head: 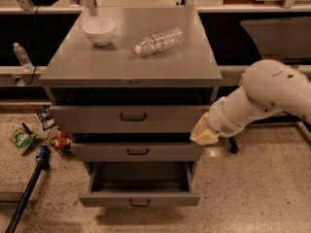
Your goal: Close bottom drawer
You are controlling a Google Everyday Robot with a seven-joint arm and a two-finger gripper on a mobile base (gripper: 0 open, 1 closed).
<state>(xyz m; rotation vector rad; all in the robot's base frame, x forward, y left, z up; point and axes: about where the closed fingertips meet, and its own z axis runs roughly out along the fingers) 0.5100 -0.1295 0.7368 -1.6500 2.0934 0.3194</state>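
Grey sheet-metal cabinet [131,64] with 3 drawers: the shallow bottom drawer [107,199], flat front panel with a small black pull handle [139,203], stands pulled well out over the speckled floor [257,193], the middle drawer [97,151] and taller top drawer [87,118] set further in. A smooth white rounded arm [272,93] reaches in from the right, its cream-coloured gripper [205,131] at the cabinet's right front edge, level with the gap between top and middle drawers, above the bottom one; open or closed, can't tell. On the flat top sit a round white bowl [99,30] and a clear ribbed plastic bottle [159,41] lying on its side, apart.
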